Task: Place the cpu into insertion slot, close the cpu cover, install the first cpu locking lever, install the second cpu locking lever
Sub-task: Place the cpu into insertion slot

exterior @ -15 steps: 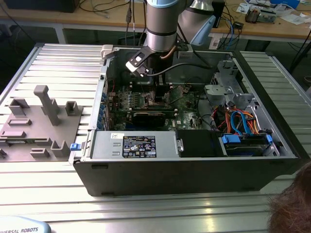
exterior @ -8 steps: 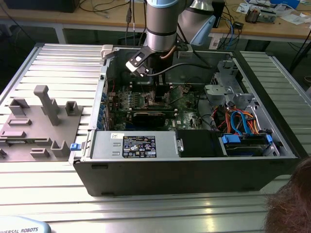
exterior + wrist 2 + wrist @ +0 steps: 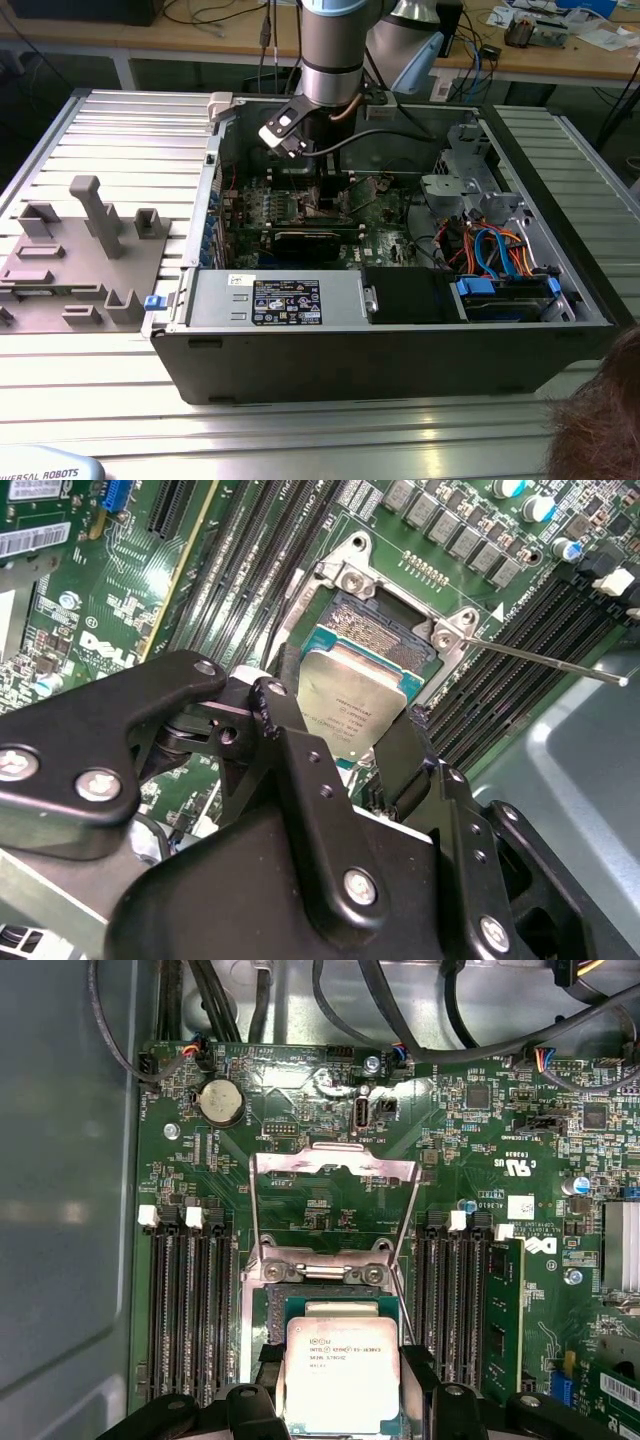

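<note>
Right up close, the gripper (image 3: 340,715) has its 2 black fingers (image 3: 405,765) clamped on opposite edges of the cpu (image 3: 340,1370), silver top facing up. In both wrist views the chip sits over the near part of the insertion slot (image 3: 380,622). The far part of the dark socket bed is exposed beyond the chip's green edge. Whether the chip is touching the bed or hanging just above it, I cannot tell.

Just behind the slot, the cpu cover (image 3: 333,1165) is swung up and open, with green board visible through its square window. A thin locking lever (image 3: 545,660) juts out from the slot's corner, unlatched. Black memory slots (image 3: 190,1310) run along both sides of the socket. Beyond them the motherboard (image 3: 300,1100) stretches to a round coin battery (image 3: 220,1102) and the cables at the back.

In the exterior view, the arm (image 3: 335,50) reaches down into the open computer case (image 3: 400,350), which lies on the ribbed metal counter (image 3: 300,440).

The danger, as I judge it:
- **Offset or tilt:** if the chip goes down off-centre or tilted, a corner could dig into the socket bed and bend contacts.
- **A loose grip:** on those thin edges, the chip could slip and land crooked.
- **Fouling:** the fingers could catch on the raised cover or the lever.
</note>
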Available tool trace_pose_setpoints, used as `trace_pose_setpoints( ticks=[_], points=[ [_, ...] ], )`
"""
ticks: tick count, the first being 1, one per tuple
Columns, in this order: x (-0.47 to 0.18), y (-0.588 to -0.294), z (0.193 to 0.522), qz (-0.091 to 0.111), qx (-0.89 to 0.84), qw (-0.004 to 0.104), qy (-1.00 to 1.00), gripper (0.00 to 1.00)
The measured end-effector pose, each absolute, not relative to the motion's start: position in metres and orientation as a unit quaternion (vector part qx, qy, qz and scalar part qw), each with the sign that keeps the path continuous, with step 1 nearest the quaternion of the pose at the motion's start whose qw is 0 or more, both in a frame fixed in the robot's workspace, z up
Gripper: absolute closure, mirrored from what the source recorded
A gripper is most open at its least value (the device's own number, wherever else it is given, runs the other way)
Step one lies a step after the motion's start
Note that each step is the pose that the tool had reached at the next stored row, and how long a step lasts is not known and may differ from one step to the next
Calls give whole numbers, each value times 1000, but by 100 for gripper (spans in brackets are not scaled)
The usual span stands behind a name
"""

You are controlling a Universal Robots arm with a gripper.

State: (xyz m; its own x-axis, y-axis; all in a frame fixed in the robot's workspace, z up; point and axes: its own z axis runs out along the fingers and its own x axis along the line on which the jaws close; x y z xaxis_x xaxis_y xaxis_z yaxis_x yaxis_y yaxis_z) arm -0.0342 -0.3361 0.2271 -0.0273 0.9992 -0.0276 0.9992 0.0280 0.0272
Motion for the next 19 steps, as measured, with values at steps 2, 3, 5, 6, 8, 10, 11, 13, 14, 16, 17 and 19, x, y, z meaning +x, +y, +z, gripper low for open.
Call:
trace_pose_setpoints(
  ticks=[2,3,5,6,8,10,11,13,14,16,17,19],
  points=[
    [-34,-336,227,0,697,19,717,46],
    [-34,-336,227,0,697,19,717,46],
    [-34,-335,227,0,697,19,717,46],
    [-34,-335,227,0,697,19,717,46],
    [-34,-334,227,0,697,19,717,46],
    [-34,-334,226,0,697,19,717,46],
    [-34,-334,226,0,697,19,717,46],
    [-34,-333,226,0,697,19,717,46],
    [-34,-333,226,0,697,19,717,46],
    [-34,-333,226,0,697,19,717,46],
    [-34,-333,226,0,697,19,717,46],
    [-34,-333,226,0,697,19,717,46]
  ],
)
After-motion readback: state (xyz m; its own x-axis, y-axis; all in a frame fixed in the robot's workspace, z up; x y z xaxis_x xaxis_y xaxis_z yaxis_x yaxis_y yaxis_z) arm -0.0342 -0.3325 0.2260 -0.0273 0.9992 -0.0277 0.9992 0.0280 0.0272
